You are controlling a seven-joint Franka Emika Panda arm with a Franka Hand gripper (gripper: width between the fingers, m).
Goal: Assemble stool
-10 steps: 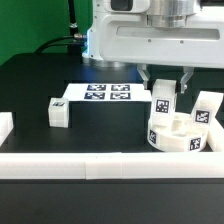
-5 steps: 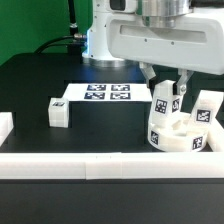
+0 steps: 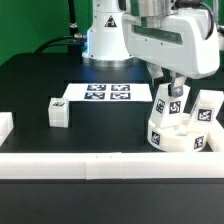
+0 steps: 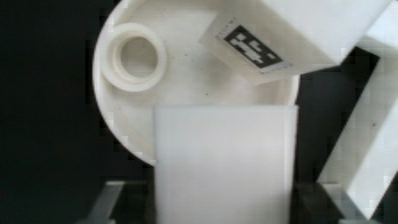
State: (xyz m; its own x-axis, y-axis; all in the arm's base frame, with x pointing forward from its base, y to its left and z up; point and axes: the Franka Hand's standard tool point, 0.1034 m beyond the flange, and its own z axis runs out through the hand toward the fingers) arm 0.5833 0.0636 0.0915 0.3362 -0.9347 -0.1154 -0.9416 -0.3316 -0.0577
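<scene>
The round white stool seat point(image 3: 180, 137) lies at the exterior view's right, against the front rail. My gripper point(image 3: 168, 90) stands over it, shut on a white tagged leg block point(image 3: 166, 103) that is upright on the seat and slightly tilted. A second leg point(image 3: 205, 109) stands at the seat's far right side. A third leg block point(image 3: 58, 112) lies loose on the table at the left. In the wrist view the held leg point(image 4: 222, 155) fills the gap between my fingers point(image 4: 125, 200), with the seat point(image 4: 187, 95), its round socket point(image 4: 134, 55) and the other tagged leg point(image 4: 267, 45) beyond.
The marker board point(image 3: 106, 94) lies flat at the middle back. A long white border rail point(image 3: 90, 166) runs along the front, and a short rail piece point(image 3: 5, 126) sits at the left edge. The arm's base point(image 3: 105, 30) stands behind.
My hand has turned about its upright axis, the leg block turning with it on the seat. The seat and its second leg have turned a little too; the other parts have not moved.
</scene>
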